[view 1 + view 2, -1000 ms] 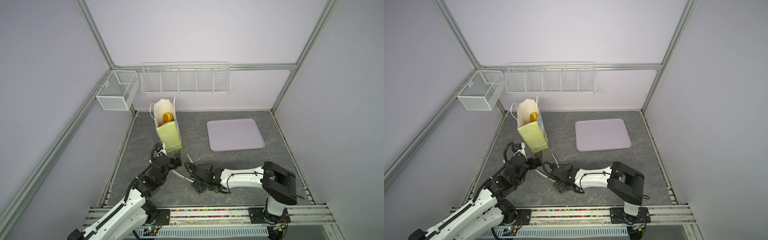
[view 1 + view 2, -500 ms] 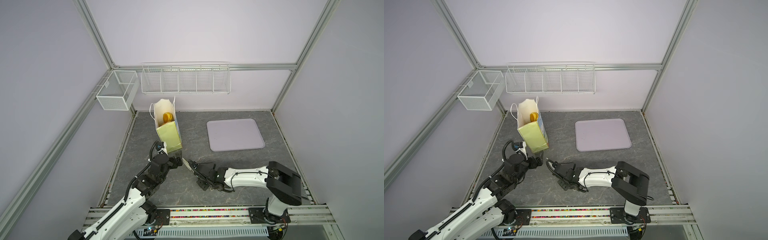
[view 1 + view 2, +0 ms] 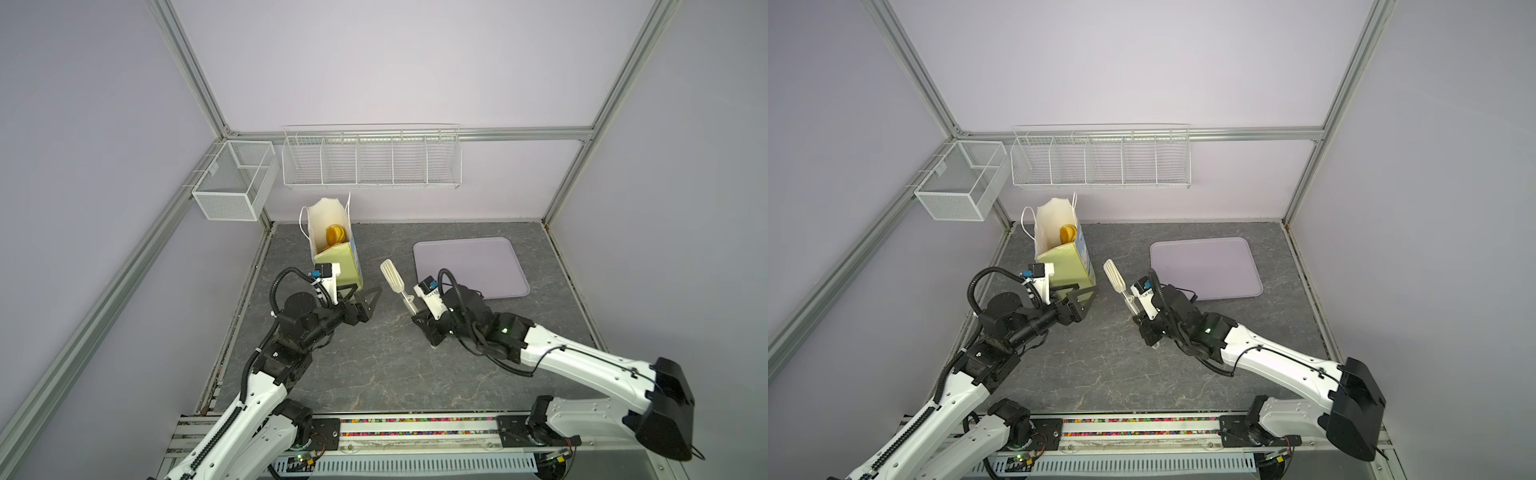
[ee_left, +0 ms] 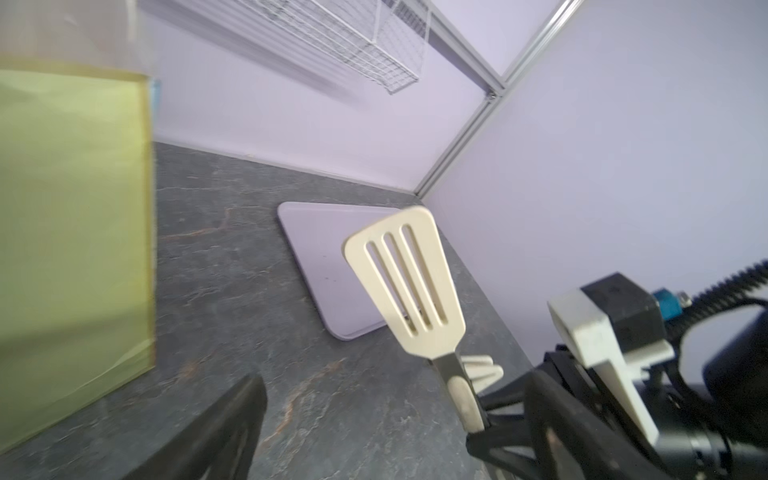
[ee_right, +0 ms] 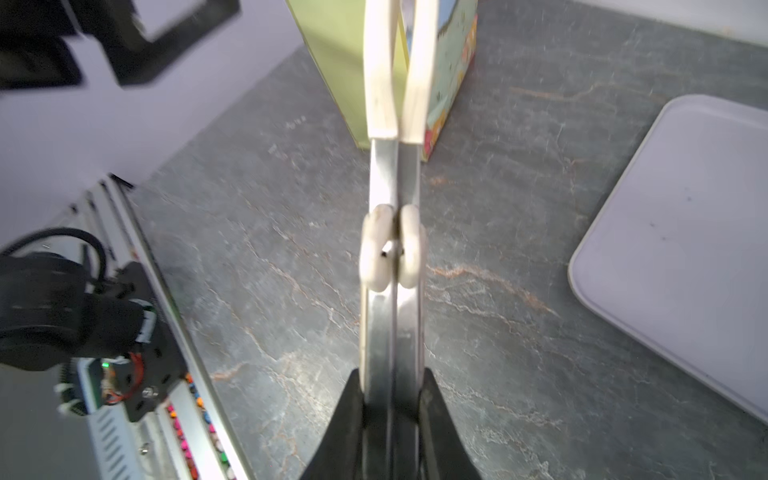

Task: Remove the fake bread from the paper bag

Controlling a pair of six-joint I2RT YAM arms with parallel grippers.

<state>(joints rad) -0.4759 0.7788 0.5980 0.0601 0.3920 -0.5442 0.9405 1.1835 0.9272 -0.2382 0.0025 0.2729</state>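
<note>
The paper bag [image 3: 336, 266] [image 3: 1069, 266] stands upright at the back left, pale yellow-green outside and white inside. One golden-orange piece of fake bread [image 3: 335, 235] [image 3: 1067, 235] shows through its open top. My left gripper [image 3: 362, 297] [image 3: 1080, 297] is open and empty, raised beside the bag's near corner; the bag's face [image 4: 75, 232] fills one side of the left wrist view. My right gripper [image 3: 419, 316] [image 3: 1140, 323] [image 5: 392, 415] is shut on the metal arms of cream slotted tongs [image 3: 392, 276] [image 3: 1115, 276] [image 4: 405, 282] [image 5: 392, 249], which are squeezed together and point up towards the bag.
A flat lilac tray [image 3: 469, 266] [image 3: 1204, 266] [image 5: 685, 249] lies on the grey stone-patterned table to the right of the tongs. A white wire rack [image 3: 370, 158] and a mesh basket [image 3: 232, 183] hang on the back walls.
My right gripper has shut on the tongs, lifted them off the table and moved them back, so their heads now tilt up. The left gripper has stayed open by the bag.
</note>
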